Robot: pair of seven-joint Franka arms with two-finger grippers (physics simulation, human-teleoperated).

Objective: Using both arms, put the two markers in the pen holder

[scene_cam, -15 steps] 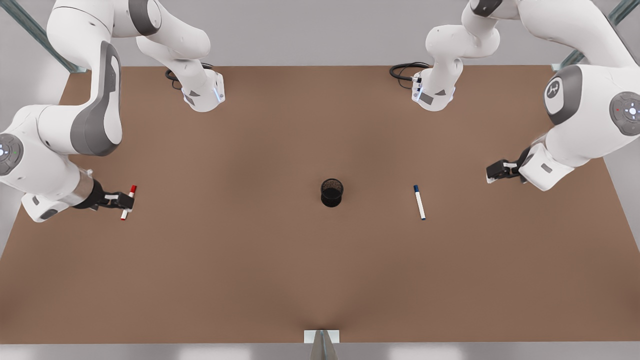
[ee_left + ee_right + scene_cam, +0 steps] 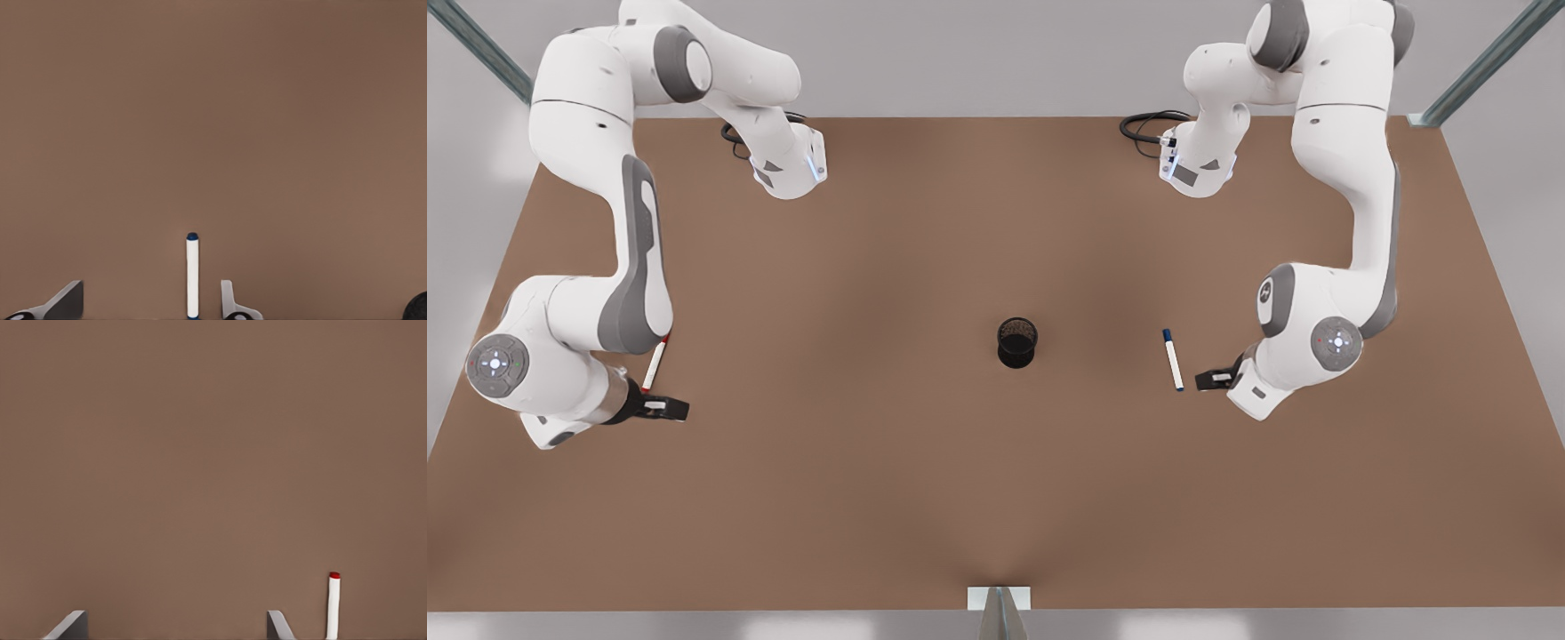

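Two markers lie flat on the brown table (image 2: 925, 498), one out on each side, with the holder (image 2: 1017, 342) standing upright between them, well apart from both.

Over on the front view's right, the left gripper (image 2: 1204, 380) is still well above the table, over the blue marker (image 2: 1173, 360). That marker lies with its dark blue cap pointing toward the far edge, where the arm bases sit. From the left wrist camera the blue marker (image 2: 193, 275) sits between the two fingertips, closer to one finger (image 2: 230, 300) than the other, touching neither. Fingers spread wide, nothing held. A dark curved edge at the corner of that view may be the holder, but I can't say for sure.

On the front view's left, the right gripper (image 2: 669, 408) hangs high above the table just past the red marker's (image 2: 655, 364) near end. That marker lies tilted, its far end tucked under the forearm's lower end in the front view. The right wrist camera puts the red marker (image 2: 332, 605) outside the fingers, just beside one fingertip (image 2: 277, 625), not between them. These fingers are spread wide too, with bare table in the gap.

Neither marker is lifted; both rest on the table.
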